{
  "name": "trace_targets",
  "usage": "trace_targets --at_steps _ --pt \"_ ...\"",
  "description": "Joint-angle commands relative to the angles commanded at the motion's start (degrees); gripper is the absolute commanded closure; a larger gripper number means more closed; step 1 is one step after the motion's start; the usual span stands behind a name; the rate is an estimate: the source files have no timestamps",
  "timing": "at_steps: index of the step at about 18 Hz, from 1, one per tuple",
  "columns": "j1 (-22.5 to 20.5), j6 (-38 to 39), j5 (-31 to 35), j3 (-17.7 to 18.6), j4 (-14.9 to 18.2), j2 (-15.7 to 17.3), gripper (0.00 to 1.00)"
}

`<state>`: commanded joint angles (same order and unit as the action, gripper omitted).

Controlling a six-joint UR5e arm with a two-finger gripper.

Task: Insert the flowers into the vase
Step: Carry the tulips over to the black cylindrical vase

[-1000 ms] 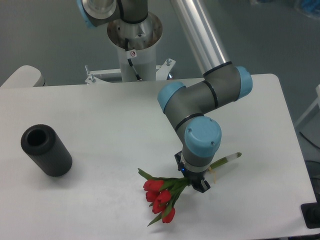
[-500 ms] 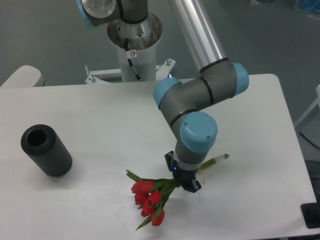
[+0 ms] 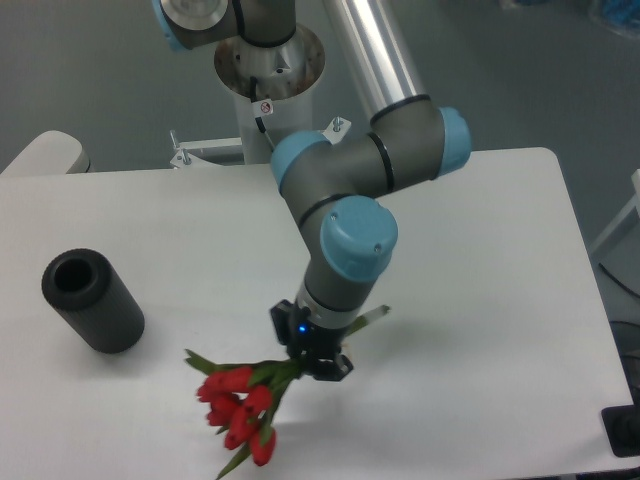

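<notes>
The flowers, red tulip buds with green leaves, hang near the table's front edge, their pale stems running up to the right. My gripper is shut on the stems, and the stem ends poke out past the wrist on the right. The vase, a matte black thick-walled cylinder with a round hole at its top, stands at the left of the table, well apart from the flowers and to their upper left.
The white table ends just below the flowers at the front. The robot's base column rises behind the table's far edge. A dark object sits at the right front corner.
The arm has swung left, carrying the flowers with it, from the middle-right of the table towards the vase. The vase has not moved.
</notes>
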<state>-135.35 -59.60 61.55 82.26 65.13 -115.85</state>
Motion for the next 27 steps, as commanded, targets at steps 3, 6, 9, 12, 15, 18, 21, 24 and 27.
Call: trace_targets --at_steps 3,6,9,12,15,18,21,24,27 --pt "0.7 2.37 -8.96 0.88 0.0 1.23 0.87" --pt "0.7 4.57 -18.72 0.97 0.0 1.59 0.87" --pt "0.62 7.03 -23.66 0.97 -0.09 2.38 0.87" --pt "0.79 7.47 -26.38 0.97 -0.09 3.78 0.88" --pt "1.14 8.44 -29.55 0.97 -0.09 5.27 0.88" --pt "1.67 8.88 -35.87 1.23 -0.09 7.12 0.88" --pt "1.85 8.71 -40.27 3.33 -2.01 8.7 0.88" --pt "3.42 8.88 -44.31 6.76 -9.29 10.2 0.87" --pt "4.83 8.09 -45.91 9.23 -10.99 11.16 0.87"
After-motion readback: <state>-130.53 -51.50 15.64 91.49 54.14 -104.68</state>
